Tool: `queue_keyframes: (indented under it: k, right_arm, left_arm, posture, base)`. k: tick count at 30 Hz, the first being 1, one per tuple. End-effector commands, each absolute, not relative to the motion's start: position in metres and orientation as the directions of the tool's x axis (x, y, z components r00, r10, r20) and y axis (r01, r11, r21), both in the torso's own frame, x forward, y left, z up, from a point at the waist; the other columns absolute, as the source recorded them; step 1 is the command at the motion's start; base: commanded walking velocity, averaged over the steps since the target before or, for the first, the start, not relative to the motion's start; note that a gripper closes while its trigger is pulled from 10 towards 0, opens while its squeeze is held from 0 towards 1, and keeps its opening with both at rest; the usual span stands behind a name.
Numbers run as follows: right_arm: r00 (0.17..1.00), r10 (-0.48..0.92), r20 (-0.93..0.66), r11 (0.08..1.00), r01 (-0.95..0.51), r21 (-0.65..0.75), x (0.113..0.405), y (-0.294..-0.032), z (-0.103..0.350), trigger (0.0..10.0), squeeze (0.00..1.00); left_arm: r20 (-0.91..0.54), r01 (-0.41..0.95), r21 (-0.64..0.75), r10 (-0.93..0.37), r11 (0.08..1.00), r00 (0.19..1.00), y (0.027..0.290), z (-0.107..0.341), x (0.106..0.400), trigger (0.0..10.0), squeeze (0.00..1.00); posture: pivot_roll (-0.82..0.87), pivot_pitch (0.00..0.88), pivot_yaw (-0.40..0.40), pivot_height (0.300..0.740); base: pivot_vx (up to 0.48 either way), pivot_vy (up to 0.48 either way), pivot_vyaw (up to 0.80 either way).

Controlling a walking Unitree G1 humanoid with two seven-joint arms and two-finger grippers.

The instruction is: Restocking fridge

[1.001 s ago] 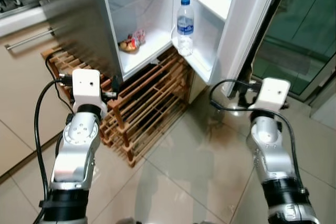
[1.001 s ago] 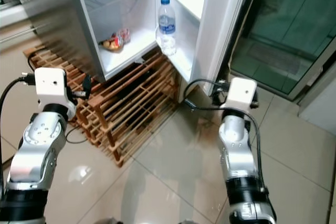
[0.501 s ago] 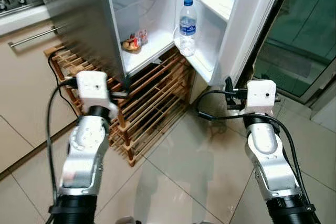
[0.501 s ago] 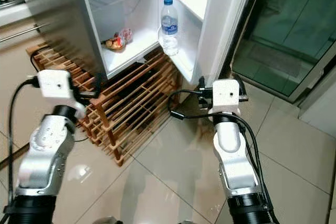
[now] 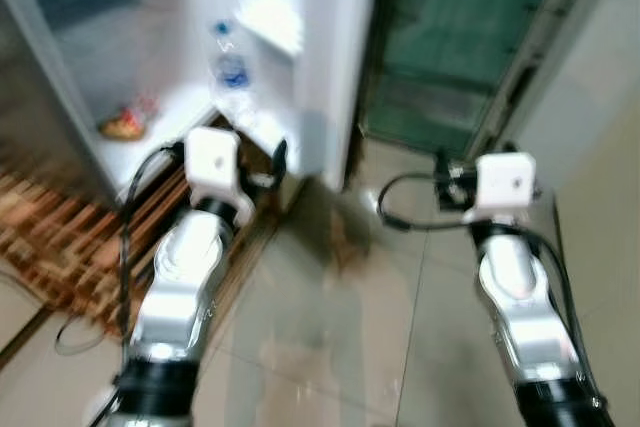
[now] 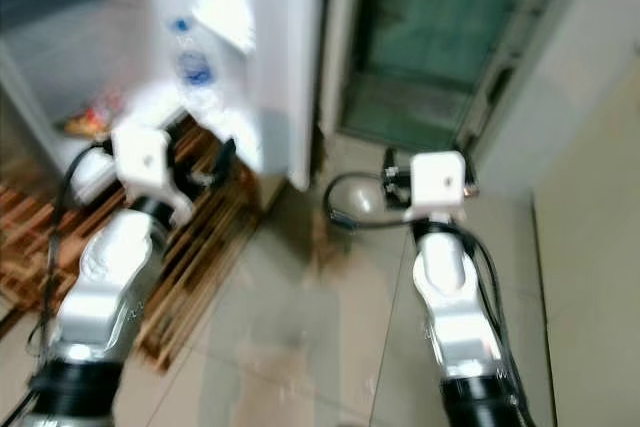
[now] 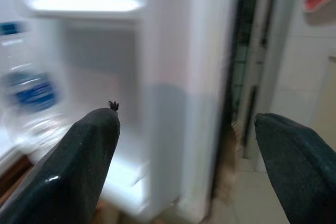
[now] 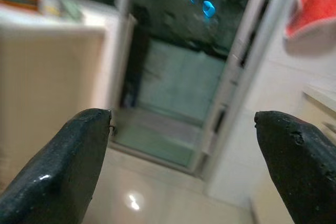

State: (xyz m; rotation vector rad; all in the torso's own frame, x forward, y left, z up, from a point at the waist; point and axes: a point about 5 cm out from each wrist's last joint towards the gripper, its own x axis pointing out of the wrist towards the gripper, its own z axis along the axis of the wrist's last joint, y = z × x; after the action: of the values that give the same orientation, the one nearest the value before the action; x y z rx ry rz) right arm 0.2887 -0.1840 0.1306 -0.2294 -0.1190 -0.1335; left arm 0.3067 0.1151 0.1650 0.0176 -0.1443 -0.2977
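Fridge [image 5: 335,57]: door open, white; blurred in the eye views.
Water bottle [image 5: 230,72]: upright on door shelf, beyond left claw, apart from it.
Left claw [image 7: 189,145]: fingers [image 7: 86,156] spread wide, empty, aimed at door edge, touching nothing.
Right claw [image 8: 184,156]: spread wide, empty, facing glass door [image 8: 173,93], away from fridge.
Food packet [image 5: 125,125]: on inner fridge shelf.
Wooden rack [image 5: 50,247]: on floor below fridge.

White fridge door [image 5: 330,57] ahead of the left gripper [image 7: 189,129]; its clear bottle [image 5: 232,72] wears a blue label; black fingers [image 7: 79,166], brown wooden rack [image 5: 40,247] below, red cloth [image 8: 315,9] beyond the right gripper [image 8: 184,124]
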Motion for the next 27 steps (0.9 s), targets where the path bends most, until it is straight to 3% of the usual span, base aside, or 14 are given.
queue_keyframes:
  k: [1, 2, 3, 5, 11, 15, 16, 21, 27]
  right_arm:
    - [0.982, -0.071, 0.177, 0.971, 0.109, -0.212, 0.293, -0.171, 0.140, 10.0, 0.00]
    - [0.982, -0.071, 0.177, 0.971, 0.109, -0.212, 0.293, -0.171, 0.140, 10.0, 0.00]
    - [0.979, -0.063, 0.193, 0.971, 0.105, -0.216, 0.290, -0.170, 0.142, 10.0, 0.00]
    - [0.978, -0.060, 0.201, 0.971, 0.104, -0.217, 0.288, -0.171, 0.144, 10.0, 0.00]
    - [0.978, -0.070, 0.195, 0.970, 0.113, -0.217, 0.284, -0.175, 0.141, 10.0, 0.00]
    - [0.979, -0.066, 0.195, 0.970, 0.108, -0.216, 0.284, -0.173, 0.141, 10.0, 0.00]
    - [0.979, -0.067, 0.195, 0.970, 0.109, -0.215, 0.284, -0.173, 0.140, 10.0, 0.00]
    - [0.979, -0.066, 0.194, 0.972, 0.107, -0.211, 0.283, -0.172, 0.139, 10.0, 0.00]
    - [0.978, -0.080, 0.195, 0.972, 0.120, -0.203, 0.285, -0.172, 0.138, 10.0, 0.00]
  left_arm:
    - [0.130, 0.208, 0.064, -0.214, 0.976, 0.968, 0.133, 0.166, 0.311, 10.0, 0.00]
    - [0.130, 0.208, 0.064, -0.214, 0.976, 0.968, 0.133, 0.166, 0.311, 10.0, 0.00]
    - [0.088, 0.089, 0.048, -0.093, 0.995, 0.992, 0.147, 0.160, 0.317, 10.0, 0.00]
    - [0.048, 0.016, 0.025, -0.017, 1.000, 0.999, 0.157, 0.154, 0.321, 10.0, 0.00]
    - [0.000, -0.040, -0.040, 0.040, 0.998, 0.999, 0.168, 0.149, 0.329, 10.0, 0.00]
    - [0.031, 0.057, -0.103, -0.054, 0.993, 0.998, 0.158, 0.157, 0.334, 10.0, 0.00]
    - [0.048, 0.160, -0.178, -0.154, 0.971, 0.987, 0.151, 0.163, 0.338, 10.0, 0.00]
    - [0.023, 0.222, -0.146, -0.221, 0.964, 0.975, 0.147, 0.169, 0.353, 10.0, 0.00]
    - [0.057, 0.458, -0.179, -0.456, 0.871, 0.888, 0.078, 0.182, 0.359, 10.0, 0.00]
  posture:
    - [0.00, 0.000, -0.013, 0.740]
    - [0.00, 0.000, -0.013, 0.740]
    - [-0.01, 0.000, -0.007, 0.740]
    - [-0.02, 0.000, -0.004, 0.740]
    - [-0.03, 0.000, 0.002, 0.740]
    - [-0.03, 0.000, 0.008, 0.740]
    - [-0.03, 0.000, 0.013, 0.740]
    - [-0.04, 0.000, 0.028, 0.740]
    - [-0.06, 0.000, 0.054, 0.740]
  base:
    - [0.480, 0.000, 0.00]
    - [0.480, 0.000, 0.00]
    - [0.000, 0.000, 0.00]
    - [0.000, 0.000, 0.00]
    - [0.000, 0.000, 0.00]
    - [0.000, 0.000, 0.00]
    - [0.000, 0.000, 0.00]
    - [0.000, 0.000, 0.00]
    - [0.000, 0.000, 0.00]
